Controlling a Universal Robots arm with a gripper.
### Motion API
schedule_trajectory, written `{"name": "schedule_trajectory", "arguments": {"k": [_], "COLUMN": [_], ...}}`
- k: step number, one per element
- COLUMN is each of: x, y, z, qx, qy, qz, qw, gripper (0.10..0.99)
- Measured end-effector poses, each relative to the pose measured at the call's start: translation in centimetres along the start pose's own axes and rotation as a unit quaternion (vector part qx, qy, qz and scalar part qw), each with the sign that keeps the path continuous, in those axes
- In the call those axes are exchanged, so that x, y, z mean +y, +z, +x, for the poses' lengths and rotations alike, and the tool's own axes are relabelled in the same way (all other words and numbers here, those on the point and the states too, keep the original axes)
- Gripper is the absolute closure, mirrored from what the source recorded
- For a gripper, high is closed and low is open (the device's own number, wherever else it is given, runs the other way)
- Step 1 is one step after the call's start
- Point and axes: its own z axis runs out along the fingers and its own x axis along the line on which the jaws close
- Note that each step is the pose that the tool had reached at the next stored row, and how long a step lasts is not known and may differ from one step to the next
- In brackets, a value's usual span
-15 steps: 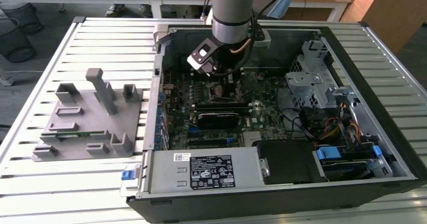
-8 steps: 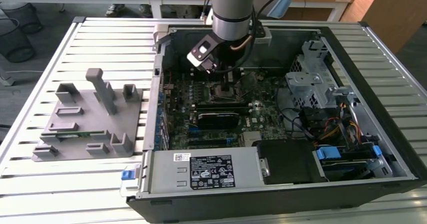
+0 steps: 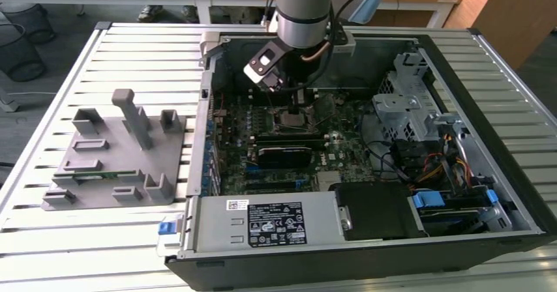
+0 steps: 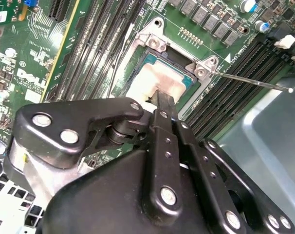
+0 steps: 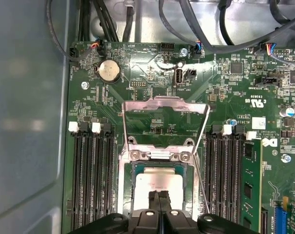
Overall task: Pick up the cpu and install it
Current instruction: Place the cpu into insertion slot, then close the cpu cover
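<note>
Silver-lidded, the cpu lies flat in the socket, directly under my tool. Its fingers look pressed together, empty, tips at the lid; I can't confirm contact. I judge the chip light, stiff and slick on top, delicate beneath, so best taken by opposite edges. Just beyond the tool the load plate stands raised. Memory slots crowd either side, inside a case on the slatted bench.

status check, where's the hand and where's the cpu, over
Hand shut, tips together at the cpu's top. Cpu lying flat in the socket. Retention plate flipped open, standing clear of the hand.
</note>
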Motion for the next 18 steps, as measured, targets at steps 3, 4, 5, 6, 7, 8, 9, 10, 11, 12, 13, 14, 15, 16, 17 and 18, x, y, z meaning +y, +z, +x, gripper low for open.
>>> {"name": "schedule_trajectory", "arguments": {"k": [3, 4, 5, 6, 7, 8, 9, 10, 11, 12, 13, 14, 15, 16, 17, 18], "x": [0.00, 0.00, 0.00, 0.01, 0.01, 0.01, 0.01, 0.01, 0.01, 0.01, 0.02, 0.02, 0.02, 0.01, 0.02, 0.02], "y": [-0.11, -0.16, -0.22, -0.28, -0.31, -0.33, -0.37, -0.43, -0.49, -0.53, -0.53, -0.53, -0.53, -0.57, -0.63, -0.68], "z": [0.00, 0.00, 0.00, 0.00, 0.01, 0.01, 0.00, 0.00, 0.00, 0.01, 0.01, 0.01, 0.01, 0.01, 0.01, 0.01], "qx": [0.0001, 0.0000, 0.0000, 0.0000, 0.0001, 0.0002, 0.0000, 0.0000, 0.0000, 0.0000, 0.0001, 0.0001, 0.0002, 0.0000, -0.0001, 0.0000], "qy": [0.000, 0.000, 0.000, 0.000, 0.000, 0.000, 0.000, 0.000, 0.000, 0.000, 0.000, 0.000, 0.000, 0.000, 0.000, 0.000], "qz": [0.0000, 0.0000, 0.0000, 0.0000, 0.0000, -0.0001, 0.0000, 0.0000, 0.0000, 0.0000, -0.0001, -0.0001, -0.0001, 0.0000, 0.0001, 0.0001], "qw": [1.0000, 1.0000, 1.0000, 1.0000, 1.0000, 1.0000, 1.0000, 1.0000, 1.0000, 1.0000, 1.0000, 1.0000, 1.0000, 1.0000, 1.0000, 1.0000], "gripper": [0.980, 0.980, 0.980, 0.980, 0.980, 0.980, 0.980, 0.980, 0.980, 0.980, 0.980, 0.980, 0.980, 0.980, 0.980, 0.980]}}
